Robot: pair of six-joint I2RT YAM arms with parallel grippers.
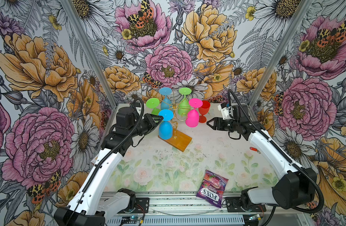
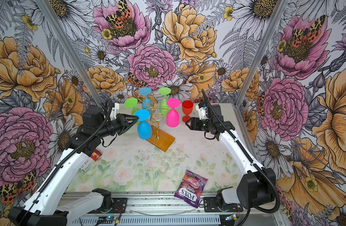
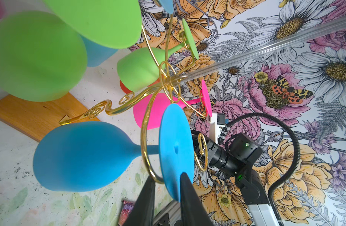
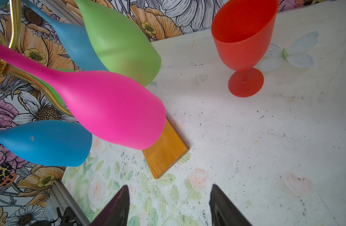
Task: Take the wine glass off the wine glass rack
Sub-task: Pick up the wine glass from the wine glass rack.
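Observation:
The wine glass rack (image 1: 178,140), gold wire on a honey-brown wooden base, stands mid-table with several coloured glasses hanging upside down. The nearest one is a blue wine glass (image 1: 165,129) (image 2: 144,130) (image 3: 84,156). My left gripper (image 1: 160,118) (image 3: 168,177) reaches in from the left. Its jaws stand narrow astride the rim of the blue foot disc (image 3: 176,140) and a gold wire loop. One finger lies against the disc; a thin gap shows beside the other finger. My right gripper (image 1: 209,123) (image 4: 169,186) hangs open and empty to the right of the rack.
A pink glass (image 1: 192,117) and green and blue glasses hang on the other arms. A red glass (image 1: 204,109) (image 4: 244,35) stands upright on the table behind. A purple candy bag (image 1: 212,187) lies near the front edge, a red tag (image 1: 253,149) at the right.

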